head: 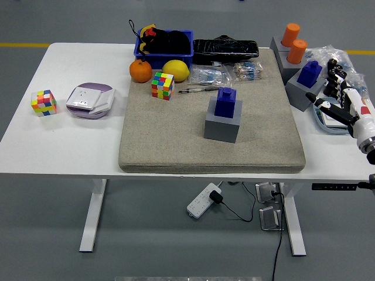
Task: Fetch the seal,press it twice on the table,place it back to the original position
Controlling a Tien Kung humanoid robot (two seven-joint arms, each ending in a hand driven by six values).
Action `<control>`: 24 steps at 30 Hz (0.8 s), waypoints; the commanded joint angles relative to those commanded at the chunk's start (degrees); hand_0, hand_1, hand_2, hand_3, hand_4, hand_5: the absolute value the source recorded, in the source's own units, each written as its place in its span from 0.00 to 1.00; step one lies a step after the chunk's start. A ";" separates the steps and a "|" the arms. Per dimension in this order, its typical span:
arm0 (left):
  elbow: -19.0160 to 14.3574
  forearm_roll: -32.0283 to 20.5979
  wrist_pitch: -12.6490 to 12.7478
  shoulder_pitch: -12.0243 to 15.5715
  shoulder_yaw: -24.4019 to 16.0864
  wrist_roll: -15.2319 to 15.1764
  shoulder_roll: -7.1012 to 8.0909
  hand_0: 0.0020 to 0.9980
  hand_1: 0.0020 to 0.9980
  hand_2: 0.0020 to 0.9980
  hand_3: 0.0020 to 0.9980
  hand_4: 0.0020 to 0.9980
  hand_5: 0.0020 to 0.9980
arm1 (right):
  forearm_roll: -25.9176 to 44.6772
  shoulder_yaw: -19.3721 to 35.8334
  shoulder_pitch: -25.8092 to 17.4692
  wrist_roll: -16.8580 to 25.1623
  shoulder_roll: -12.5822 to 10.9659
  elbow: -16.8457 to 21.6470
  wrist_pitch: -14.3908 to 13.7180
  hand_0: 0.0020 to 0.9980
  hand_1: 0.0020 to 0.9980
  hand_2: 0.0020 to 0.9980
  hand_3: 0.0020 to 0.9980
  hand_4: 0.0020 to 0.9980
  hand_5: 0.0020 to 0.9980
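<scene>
- The seal [225, 102] is sitting upright in its grey block holder [222, 124], near the middle of the beige mat [176, 140]. It is a dark blue stepped piece: a smaller square knob on top of a wider square body, both with flat faces and crisp edges.
- The holder is showing a lighter top face and darker sides, and the seal's base is sinking into its top.
- Nothing is touching the seal; the right hand [345, 105] is hovering well apart from it, at the table's right edge, over a blue-rimmed plate [323, 120].
- That hand's white, black-tipped fingers [335, 71] are spreading loosely and gripping nothing.
- A second blue seal [310, 72] is standing in another grey block just left of the hand, and two orange stamps [295, 43] are standing behind it.
- A coloured cube [163, 85], an orange [140, 71] and a lemon [176, 70] are lying on the mat's far left part.
- Another cube [44, 102] and a lilac box [89, 100] are resting on the bare white table [70, 140].
</scene>
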 joint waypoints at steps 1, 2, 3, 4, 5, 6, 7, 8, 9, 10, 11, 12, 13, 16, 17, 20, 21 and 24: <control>0.01 0.06 0.03 -0.02 -0.10 0.00 -0.04 0.83 0.79 0.75 0.81 0.73 0.37 | 0.15 0.38 -0.34 0.00 -0.07 0.42 0.03 1.00 0.98 0.96 1.00 1.00 0.56; 0.01 0.11 0.05 -0.01 -0.19 0.01 -0.07 0.83 0.79 0.75 0.81 0.73 0.37 | 0.20 0.68 -0.59 -0.06 -0.10 0.76 0.12 1.00 0.98 0.96 1.00 1.00 0.56; 0.00 0.16 0.06 -0.01 -0.23 0.01 -0.09 0.83 0.79 0.75 0.81 0.73 0.37 | 0.11 1.17 -0.92 -0.22 -0.07 1.17 0.37 1.00 0.98 0.96 1.00 1.00 0.56; 0.00 0.21 0.08 -0.03 -0.28 0.02 -0.10 0.83 0.79 0.75 0.81 0.73 0.37 | 0.02 1.72 -1.20 -0.35 0.04 1.54 0.54 1.00 0.98 0.96 1.00 1.00 0.56; 0.01 0.23 0.09 -0.06 -0.33 0.02 -0.10 0.83 0.79 0.75 0.81 0.73 0.37 | -0.03 1.99 -1.29 -0.37 0.12 1.69 0.56 1.00 0.98 0.96 1.00 1.00 0.56; 0.00 0.29 0.10 -0.12 -0.41 0.01 -0.10 0.83 0.79 0.75 0.81 0.73 0.37 | -0.16 2.38 -1.37 -0.37 0.25 1.85 0.57 1.00 0.98 0.96 1.00 1.00 0.56; -0.01 0.34 0.11 -0.17 -0.46 0.02 -0.10 0.83 0.79 0.75 0.81 0.73 0.37 | -0.22 2.77 -1.44 -0.36 0.41 2.01 0.58 1.00 0.96 0.95 0.98 1.00 0.57; -0.02 0.37 0.11 -0.21 -0.41 0.04 -0.07 0.83 0.79 0.75 0.81 0.73 0.37 | -0.32 3.01 -1.49 -0.37 0.55 2.10 0.60 1.00 0.96 0.95 0.98 1.00 0.57; -0.01 0.37 0.11 -0.24 -0.34 0.05 -0.05 0.83 0.79 0.75 0.81 0.73 0.37 | -0.41 3.12 -1.52 -0.38 0.64 2.14 0.59 1.00 0.96 0.95 0.98 1.00 0.57; 0.02 0.35 0.15 -0.28 -0.29 0.03 0.00 0.83 0.79 0.75 0.81 0.73 0.37 | -0.37 3.19 -1.59 -0.40 0.81 2.22 0.56 1.00 0.96 0.95 0.98 1.00 0.57; 0.04 0.39 0.17 -0.30 -0.32 0.01 0.04 0.83 0.79 0.75 0.81 0.73 0.37 | -0.35 3.20 -1.65 -0.48 0.98 2.28 0.62 1.00 0.96 0.95 0.98 1.00 0.57; 0.03 0.44 0.17 -0.30 -0.35 0.01 0.06 0.83 0.79 0.75 0.81 0.73 0.37 | -0.40 3.21 -1.67 -0.54 1.05 2.29 0.66 1.00 0.96 0.95 0.98 1.00 0.57; 0.00 0.61 0.16 -0.31 -0.42 -0.01 0.11 0.83 0.79 0.75 0.81 0.73 0.38 | -0.78 3.34 -1.67 -0.79 1.32 2.21 0.80 0.99 0.96 0.94 0.99 1.00 0.56; 0.08 0.83 0.22 -0.25 -0.73 -0.05 0.13 0.83 0.79 0.75 0.81 0.73 0.38 | -0.83 3.44 -1.76 -0.78 1.74 2.08 0.78 0.99 0.96 0.94 0.99 1.00 0.56; 0.12 0.84 0.24 -0.21 -0.75 -0.05 0.14 0.83 0.79 0.75 0.81 0.73 0.38 | -0.92 3.38 -1.77 -0.80 1.78 2.08 0.78 0.99 0.96 0.94 0.99 1.00 0.56; 0.25 0.78 0.38 -0.03 -0.69 -0.04 0.20 0.83 0.79 0.75 0.81 0.73 0.38 | -0.76 3.00 -1.78 -0.73 1.85 1.97 0.72 0.99 0.95 0.94 0.98 1.00 0.56; 0.24 0.80 0.40 0.06 -0.76 -0.04 0.22 0.83 0.79 0.75 0.81 0.73 0.38 | -0.78 2.91 -1.81 -0.74 1.87 1.96 0.70 0.99 0.95 0.94 0.98 1.00 0.56; 0.23 0.85 0.43 0.28 -0.90 -0.03 0.17 0.83 0.79 0.75 0.81 0.73 0.38 | -0.77 2.76 -1.98 -0.77 1.97 1.96 0.64 0.99 0.95 0.94 0.98 1.00 0.56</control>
